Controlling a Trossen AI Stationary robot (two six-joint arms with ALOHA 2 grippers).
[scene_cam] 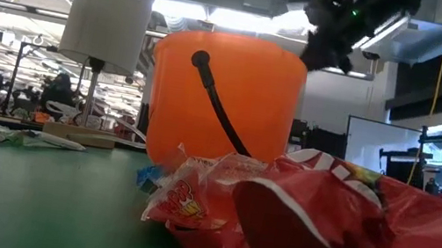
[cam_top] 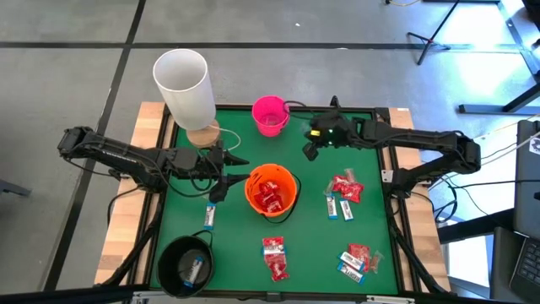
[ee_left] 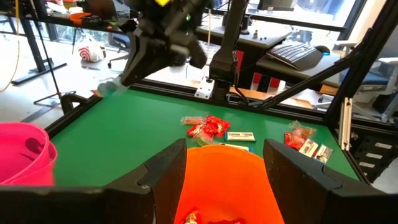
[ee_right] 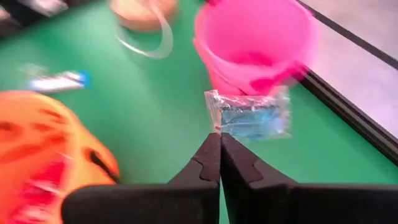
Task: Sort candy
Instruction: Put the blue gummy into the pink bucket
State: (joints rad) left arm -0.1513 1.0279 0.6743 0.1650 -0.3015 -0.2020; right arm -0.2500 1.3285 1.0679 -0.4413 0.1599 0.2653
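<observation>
The right tool (ee_right: 220,140) was pinched tight on a clear crinkly wrapper with blue print (ee_right: 252,115), one of the candy pieces, and held it above the green table (cam_top: 304,181) just short of the pink bucket (cam_top: 270,114). From overhead that tool (cam_top: 314,143) sat a little to the right of the pink bucket, near the table's far edge. So the step in hand looked like a carry toward a drop.

The left tool (ee_left: 224,168) stood about half open just left of the orange bucket (cam_top: 271,189), which already held several red packets (cam_top: 268,194); nothing was seen between its fingers.

More candy lay loose: mixed clusters of red packets and white-and-blue bars right of the orange bucket (cam_top: 344,192) and near the front right corner (cam_top: 358,260), red packets at the front (cam_top: 274,256), and a single bar on the left (cam_top: 209,216). The black bucket (cam_top: 187,265) at the front left appeared to hold a bar.

Next, the right arm would probably need to travel a bit further until the wrapper hung over the pink bucket's mouth, then let go
</observation>
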